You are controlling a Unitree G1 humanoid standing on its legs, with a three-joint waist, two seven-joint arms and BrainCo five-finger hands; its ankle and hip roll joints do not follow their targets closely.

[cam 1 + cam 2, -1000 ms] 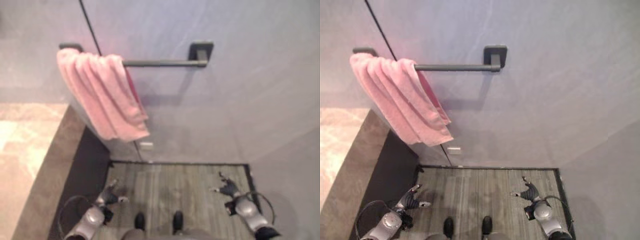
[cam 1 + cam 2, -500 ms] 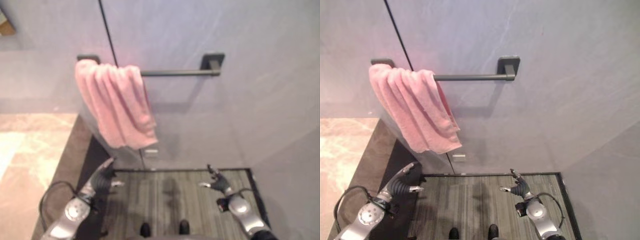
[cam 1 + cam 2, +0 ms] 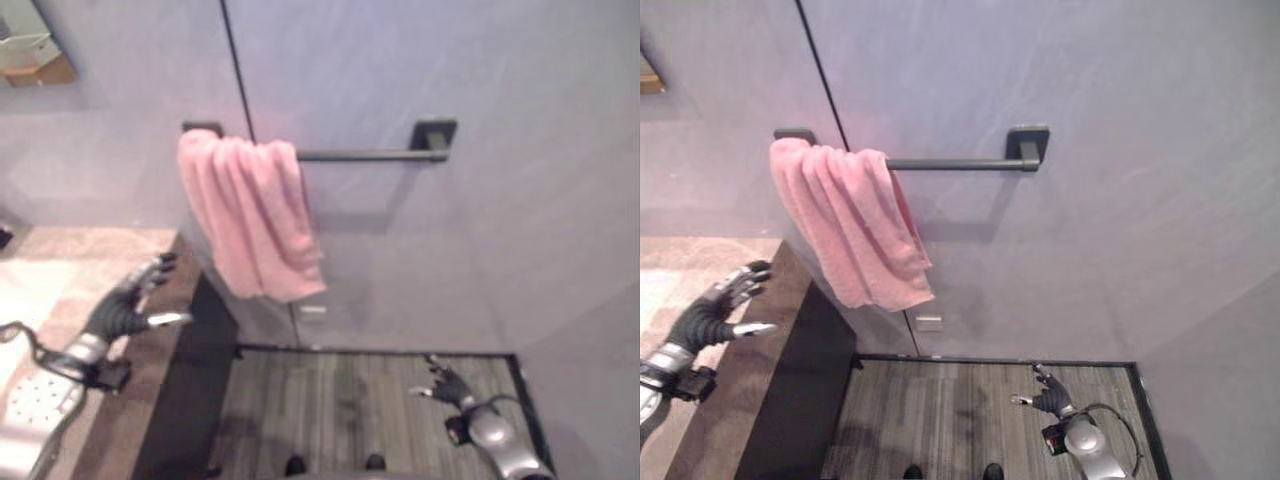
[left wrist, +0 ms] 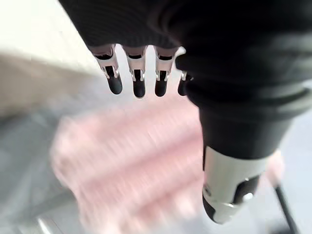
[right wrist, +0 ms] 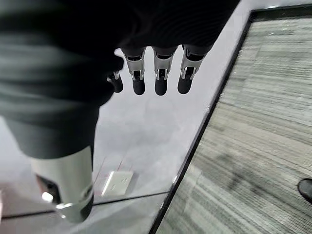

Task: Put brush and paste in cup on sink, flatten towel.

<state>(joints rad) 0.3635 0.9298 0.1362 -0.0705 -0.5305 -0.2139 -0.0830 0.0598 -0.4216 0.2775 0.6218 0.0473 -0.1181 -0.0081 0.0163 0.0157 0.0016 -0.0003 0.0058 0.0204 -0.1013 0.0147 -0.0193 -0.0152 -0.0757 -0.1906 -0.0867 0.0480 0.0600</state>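
Clearly, the towel step is the one in hand, and its quality will be decided by where the cloth is taken. A grey wall (image 3: 1090, 120) fills most of the eye views, with a brown countertop (image 3: 150, 400) at lower left and a striped floor (image 3: 970, 410) along the bottom. On the wall a dark towel rail (image 3: 960, 163) is mounted, and the pink towel (image 3: 845, 225) is bunched in folds at the rail's left end, hanging down toward centre left while the rest of the bar is bare.

The left hand (image 3: 125, 305) is raised at left of the frame, over the countertop and near the towel but apart from it, its fingers (image 4: 139, 80) spread straight and empty. The right hand (image 3: 1052, 398) is held low at lower right above the floor, its fingers (image 5: 161, 78) likewise relaxed and holding nothing.

For a good result, the bunched edge nearest the bare bar should probably be pinched close under the rail and drawn rightward along it, so the folds are pulled out evenly (a grip low on the hanging part would likely drag the towel off). The brush, paste and cup cannot be made out.
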